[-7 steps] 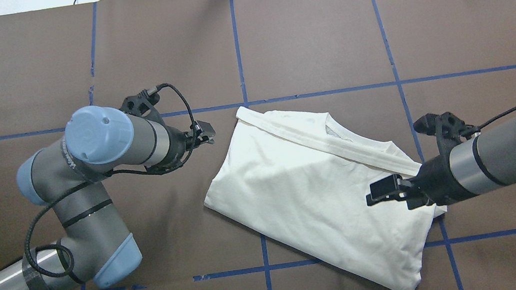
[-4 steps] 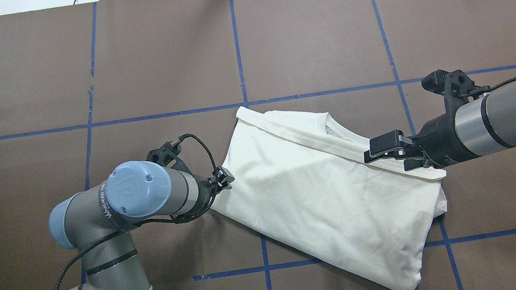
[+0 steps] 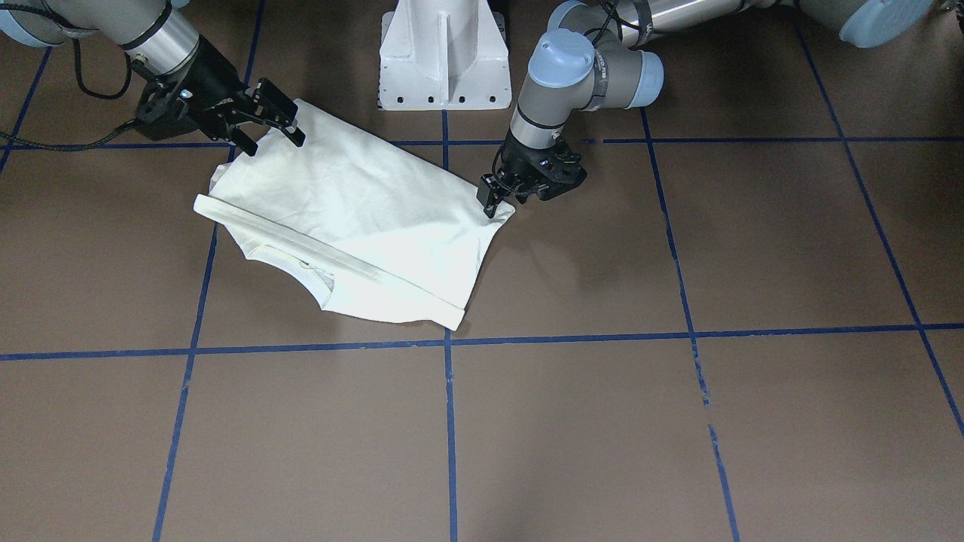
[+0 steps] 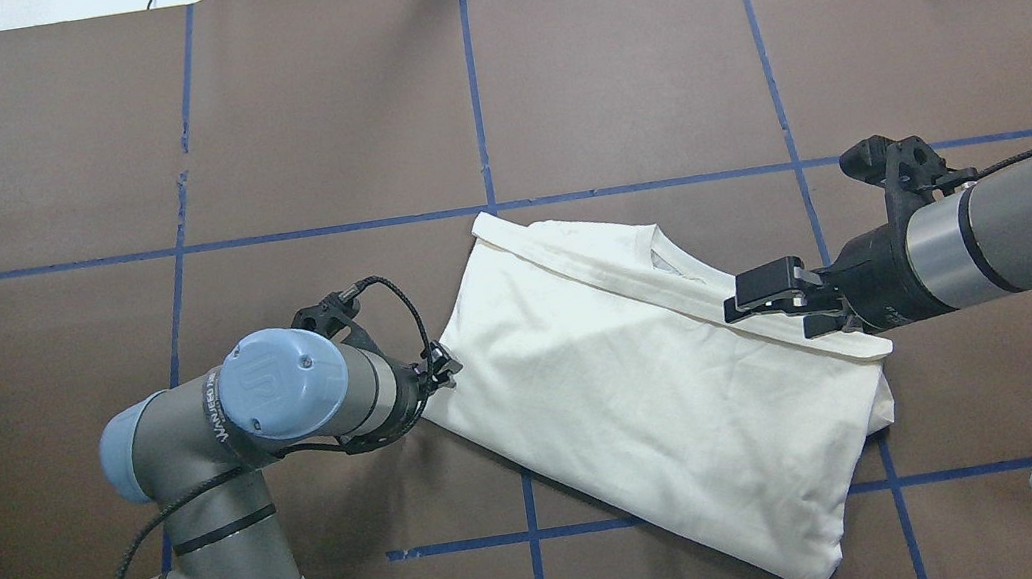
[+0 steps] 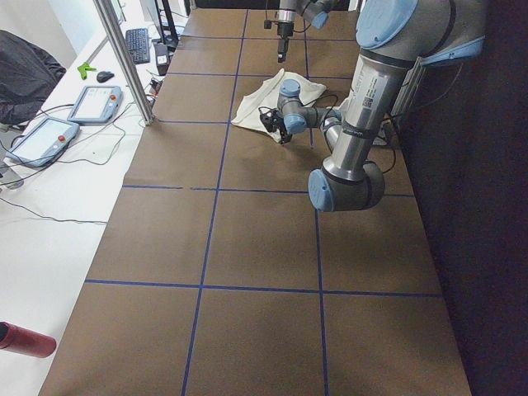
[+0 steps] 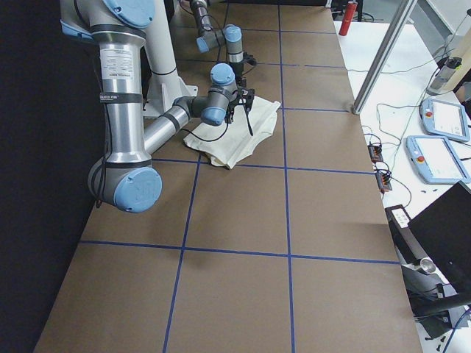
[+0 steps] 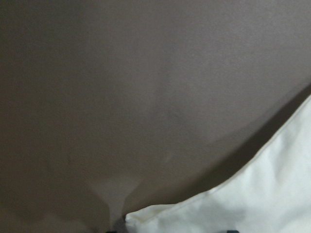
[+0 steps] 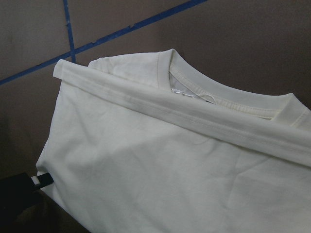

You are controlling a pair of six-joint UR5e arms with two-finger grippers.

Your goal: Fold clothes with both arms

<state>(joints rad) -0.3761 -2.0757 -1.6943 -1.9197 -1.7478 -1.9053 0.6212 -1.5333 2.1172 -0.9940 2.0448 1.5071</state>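
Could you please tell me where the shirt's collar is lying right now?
In the overhead view the collar lies at the far edge of the folded shirt, right of centre and just left of the right gripper.
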